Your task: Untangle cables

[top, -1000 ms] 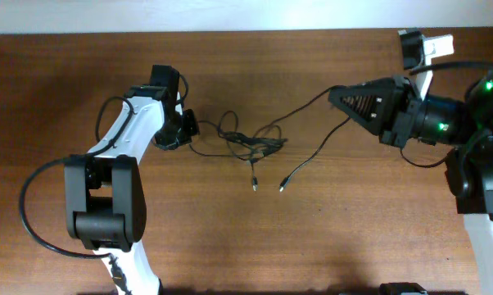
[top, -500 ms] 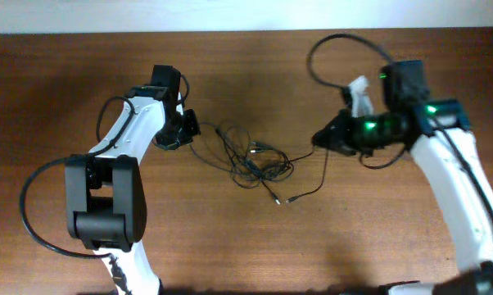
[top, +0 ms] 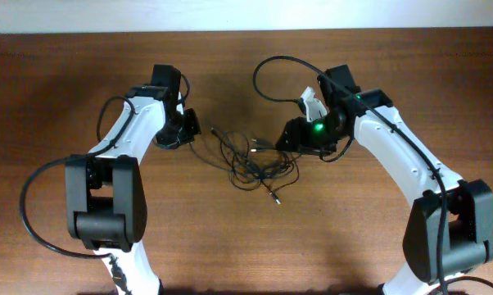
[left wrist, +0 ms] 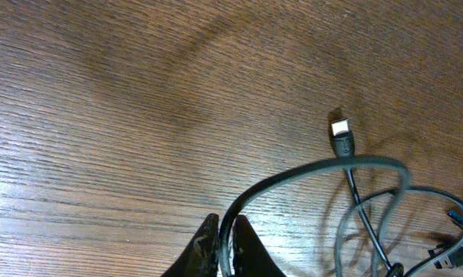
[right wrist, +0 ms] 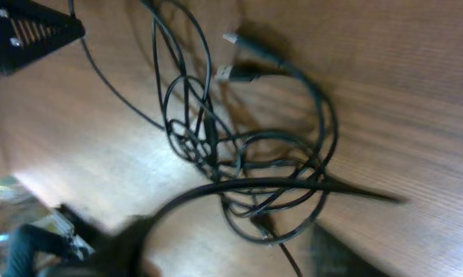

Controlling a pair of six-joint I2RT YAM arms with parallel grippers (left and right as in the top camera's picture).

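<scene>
The cables (top: pixel 255 164) lie in a loose tangle of thin black loops on the wooden table between my two arms. My left gripper (top: pixel 187 131) sits at the tangle's left end. In the left wrist view, my left gripper (left wrist: pixel 226 246) is shut on one strand of the cables (left wrist: pixel 324 165), which arcs right toward a small light plug tip (left wrist: pixel 341 129). My right gripper (top: pixel 283 143) hovers at the tangle's right edge. In the right wrist view, my right gripper (right wrist: pixel 228 258) is blurred and open, its fingers wide apart just above the looped cables (right wrist: pixel 247 146).
A thick black arm cable (top: pixel 271 70) loops above the table behind the right arm. Another thick cable (top: pixel 29 205) hangs beside the left arm's base. The table's far edge (top: pixel 230 33) meets a white wall.
The right arm swung in from the far right to the tangle and its gripper opened. The cables went from stretched out to bunched in slack loops. The left arm stayed put.
</scene>
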